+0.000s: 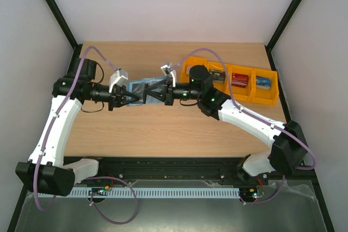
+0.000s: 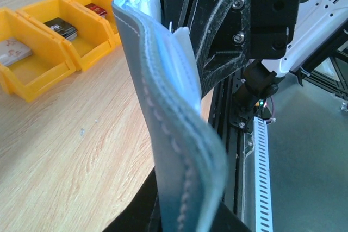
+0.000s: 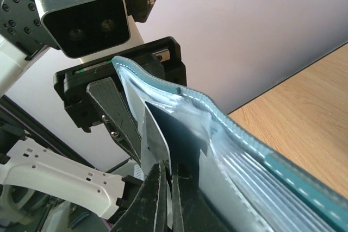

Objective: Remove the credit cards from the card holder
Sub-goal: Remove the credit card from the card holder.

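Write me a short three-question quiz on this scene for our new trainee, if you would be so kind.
1. True or false: the card holder lies flat on the table.
2. The left gripper is: A open; B shut on the card holder; C shut on a bin.
3. How many orange bins show in the top view?

Key:
1. False. It is held on edge between the left gripper and the right gripper.
2. B.
3. Four.

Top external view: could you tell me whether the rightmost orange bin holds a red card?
No, the rightmost orange bin holds a blue card; the red card lies in the neighbouring bin.
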